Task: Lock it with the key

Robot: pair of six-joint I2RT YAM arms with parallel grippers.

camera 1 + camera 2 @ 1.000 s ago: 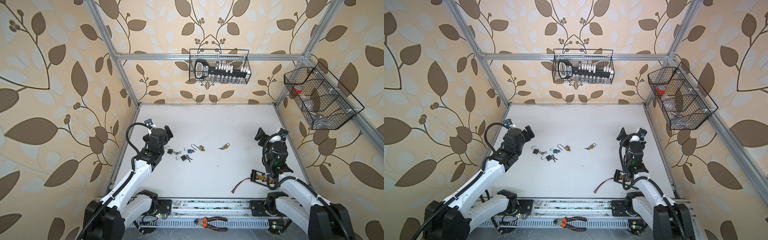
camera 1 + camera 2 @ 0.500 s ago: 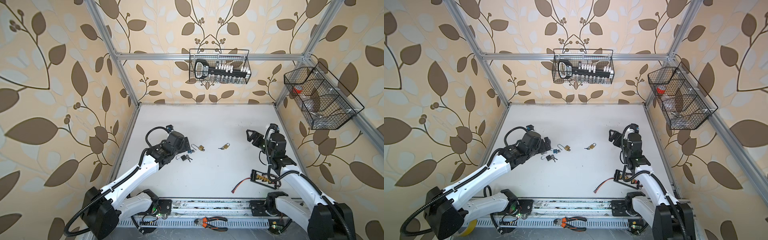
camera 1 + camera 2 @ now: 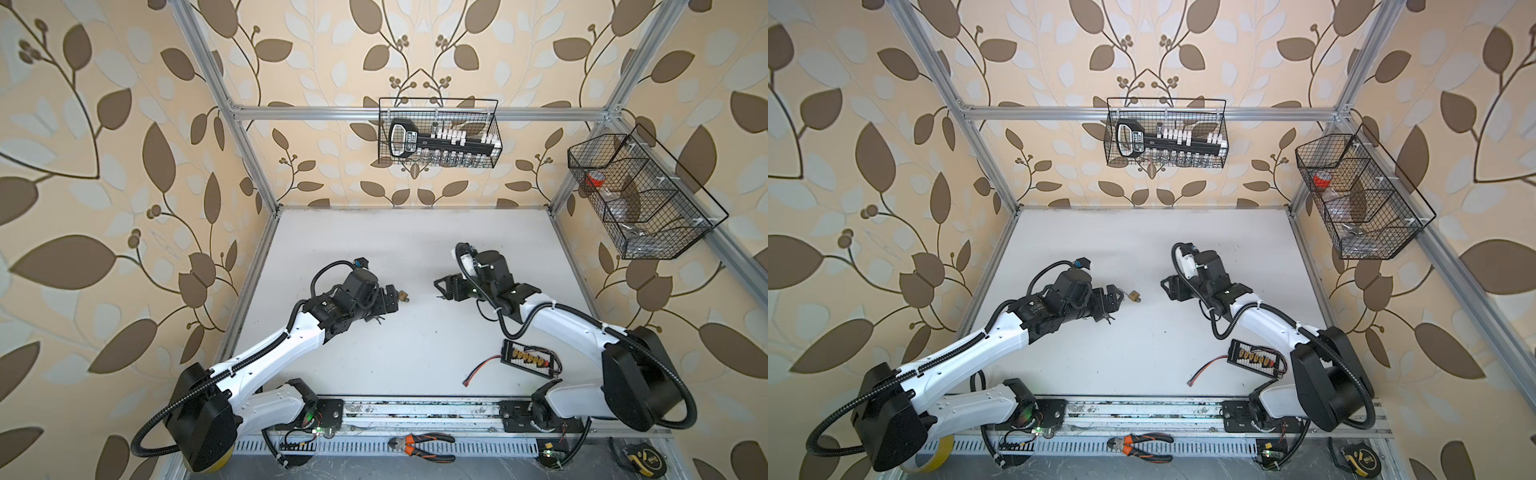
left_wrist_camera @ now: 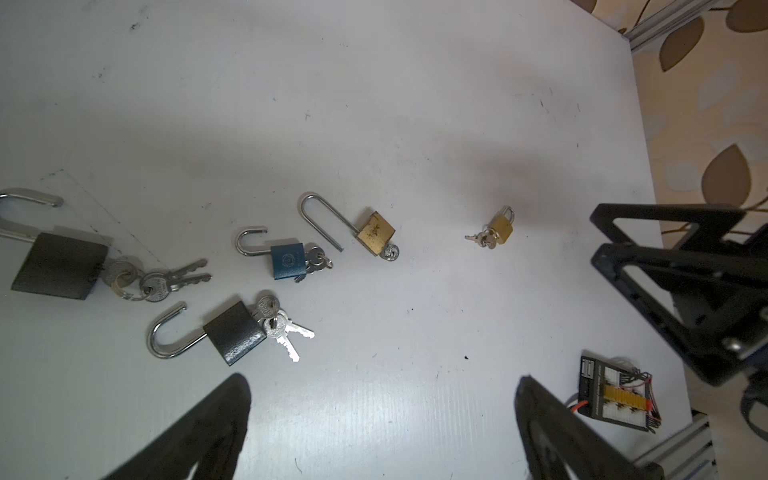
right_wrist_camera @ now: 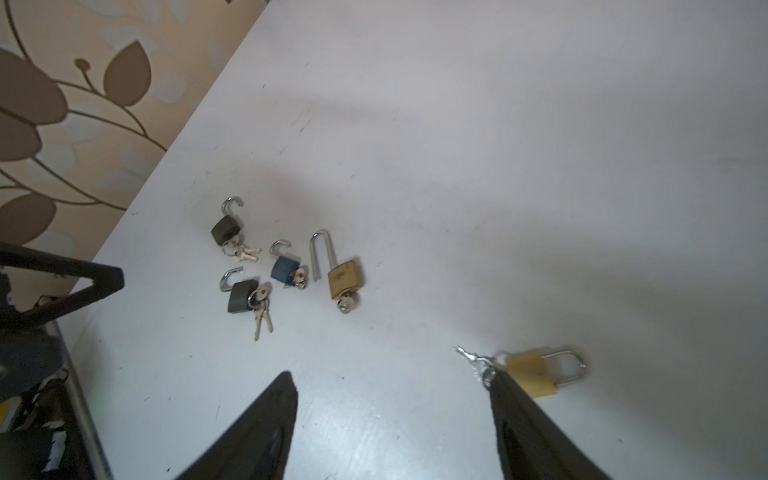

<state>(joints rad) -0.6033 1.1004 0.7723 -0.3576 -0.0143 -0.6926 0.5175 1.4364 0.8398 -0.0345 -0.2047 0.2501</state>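
The left claw point(image 4: 382, 379) hangs over the white desk point(image 3: 415, 249) with its fingers spread wide and nothing between them. Beneath it, four padlocks lie in a loose group on the desk, shackles swung open and keys at their bases: a large black padlock point(image 4: 58, 266), a smaller black padlock point(image 4: 235, 332), a blue padlock point(image 4: 287, 260) and a long-shackled brass padlock point(image 4: 376, 232). Toward the right arm's side, apart from the group, lies a small brass padlock point(image 4: 501, 227) with its shackle seated in the body and its keys point(image 4: 484, 240) at the base. The right claw point(image 5: 391, 376) hovers well above the desk just beside it, fingers apart and empty. One fingertip point(image 5: 511, 399) overlaps the padlock's key end, but does not touch it.
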